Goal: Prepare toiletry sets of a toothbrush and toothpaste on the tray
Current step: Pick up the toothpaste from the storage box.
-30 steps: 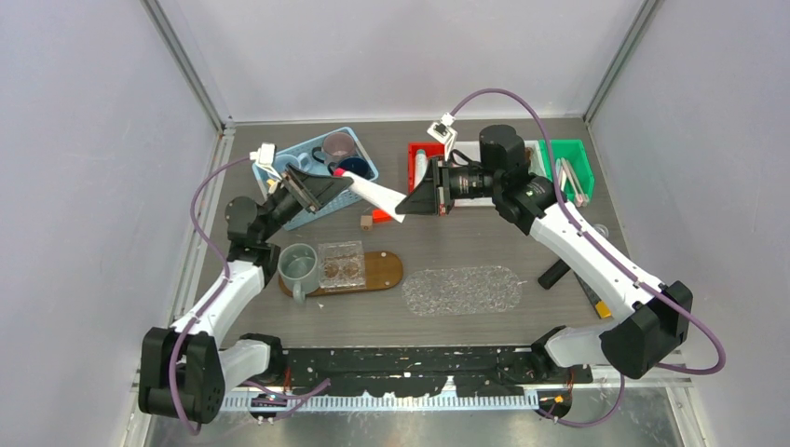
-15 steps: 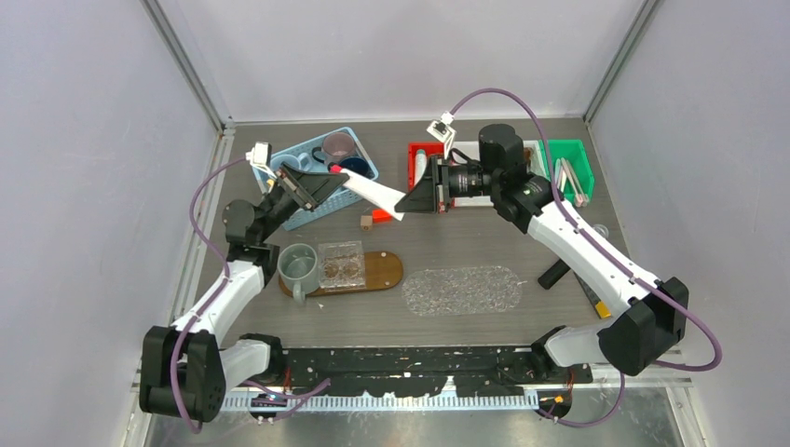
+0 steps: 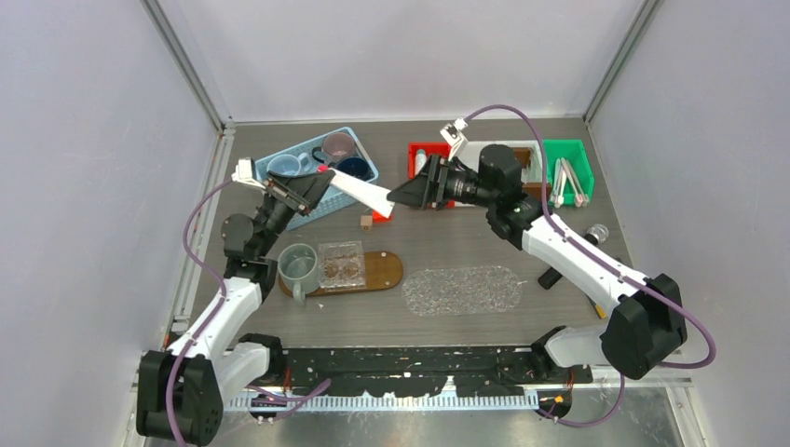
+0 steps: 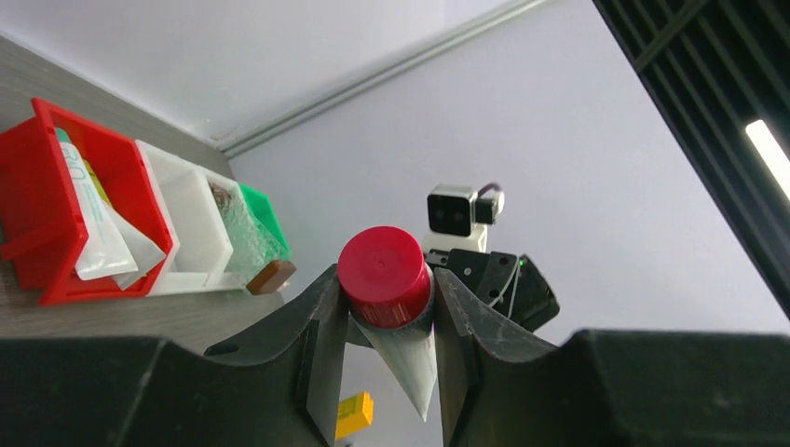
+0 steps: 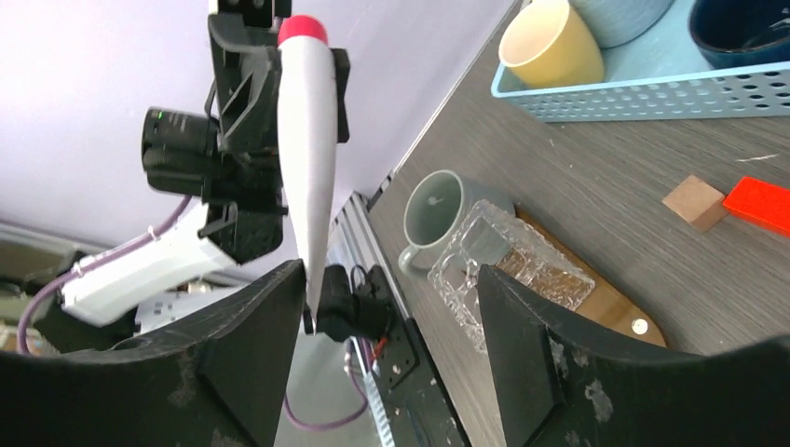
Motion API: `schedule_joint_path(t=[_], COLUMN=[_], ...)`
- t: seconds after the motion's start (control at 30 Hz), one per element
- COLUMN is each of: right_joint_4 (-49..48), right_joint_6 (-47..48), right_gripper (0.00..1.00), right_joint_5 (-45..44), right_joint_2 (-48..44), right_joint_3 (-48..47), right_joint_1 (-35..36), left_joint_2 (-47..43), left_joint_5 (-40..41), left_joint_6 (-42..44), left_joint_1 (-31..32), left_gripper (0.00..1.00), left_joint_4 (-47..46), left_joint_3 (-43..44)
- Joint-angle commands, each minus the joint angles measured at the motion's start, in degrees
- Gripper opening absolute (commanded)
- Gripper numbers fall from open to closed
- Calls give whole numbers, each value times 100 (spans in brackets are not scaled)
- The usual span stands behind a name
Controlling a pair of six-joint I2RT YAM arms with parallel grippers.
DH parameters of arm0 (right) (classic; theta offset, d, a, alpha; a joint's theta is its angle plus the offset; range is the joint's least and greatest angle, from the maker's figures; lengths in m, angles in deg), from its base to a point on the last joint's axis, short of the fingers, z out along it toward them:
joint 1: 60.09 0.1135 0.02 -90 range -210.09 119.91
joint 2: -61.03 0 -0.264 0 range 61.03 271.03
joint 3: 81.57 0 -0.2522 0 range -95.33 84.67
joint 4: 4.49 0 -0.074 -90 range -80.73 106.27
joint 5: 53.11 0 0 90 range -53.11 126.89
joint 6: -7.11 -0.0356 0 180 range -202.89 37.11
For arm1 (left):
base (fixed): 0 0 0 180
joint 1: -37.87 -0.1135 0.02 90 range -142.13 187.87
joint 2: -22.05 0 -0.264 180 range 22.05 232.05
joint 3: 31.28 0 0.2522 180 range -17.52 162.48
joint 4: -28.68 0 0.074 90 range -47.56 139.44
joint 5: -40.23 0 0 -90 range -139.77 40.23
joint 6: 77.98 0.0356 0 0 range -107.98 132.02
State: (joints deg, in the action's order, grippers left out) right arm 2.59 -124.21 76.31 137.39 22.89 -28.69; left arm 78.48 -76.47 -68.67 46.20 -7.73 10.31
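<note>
A white toothpaste tube (image 3: 359, 189) with a red cap (image 4: 384, 277) hangs in the air above the table. My left gripper (image 3: 317, 177) is shut on its cap end (image 4: 387, 279). My right gripper (image 3: 396, 196) is open (image 5: 391, 270), and the tube's flat tail (image 5: 307, 168) reaches between its jaws, close to one finger. The wooden tray (image 3: 382, 270) carries a grey-green mug (image 3: 298, 265) and a clear glass dish (image 3: 340, 263). Toothbrushes (image 3: 568, 182) lie in the green bin.
A blue basket (image 3: 317, 209) of mugs stands behind my left gripper. A red bin (image 3: 416, 163) holds more tubes, with white and green bins (image 3: 582, 158) to its right. A brown block (image 3: 364, 222), a red piece and a clear oval mat (image 3: 461, 291) lie on the table.
My left gripper closed on the tube's cap end and lifted it slightly up and left. My right gripper opened and let go of the tail.
</note>
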Motion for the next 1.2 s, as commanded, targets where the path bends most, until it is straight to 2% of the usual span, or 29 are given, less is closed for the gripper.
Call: schedule_joint_path(t=[0.0,0.1,0.23,0.47,0.8,0.97,1.07,1.13,1.17], right_joint_4=[-1941,-2768,-3383,-3328,-3355,-3382,-3384,-3369,-3303], right_joint_6=[-945,-1429,-1460,-921,-920,-900,-882,-829,-762], right_gripper=[74,74,74,72,42,27,13,4,2], right_joint_5=[-1069,-1427,-1926,-3255,-4291,-4337,-4243,-4181,-4144], right_joint_2=[-319,-310,-395,-663,-706,-683,-639,-650,-663], right_joint_3=[448,865,1227,1378,1519,1494,1409,1368,1332], right_joint_1=[69,142,453,1122,1395,1413,1413,1413,1413], left_joint_2=[-194,-238,-318,-397,-469,-458,-478,-519,-553], left_joint_5=[801,1112,1625,2598,3413,3391,3405,3467,3503], left_joint_6=[-352,-403,-400,-267,-211,-232,-255,-294,-310], left_joint_1=[127,276,508,1078,1516,1588,1596,1592,1592], left_gripper=[0,0,0,0,0,0,0,2,5], left_joint_4=[-142,-28,293,578,570,570,570,570,566], left_joint_3=[-16,6,41,52,-19,-30,-106,-207,-284])
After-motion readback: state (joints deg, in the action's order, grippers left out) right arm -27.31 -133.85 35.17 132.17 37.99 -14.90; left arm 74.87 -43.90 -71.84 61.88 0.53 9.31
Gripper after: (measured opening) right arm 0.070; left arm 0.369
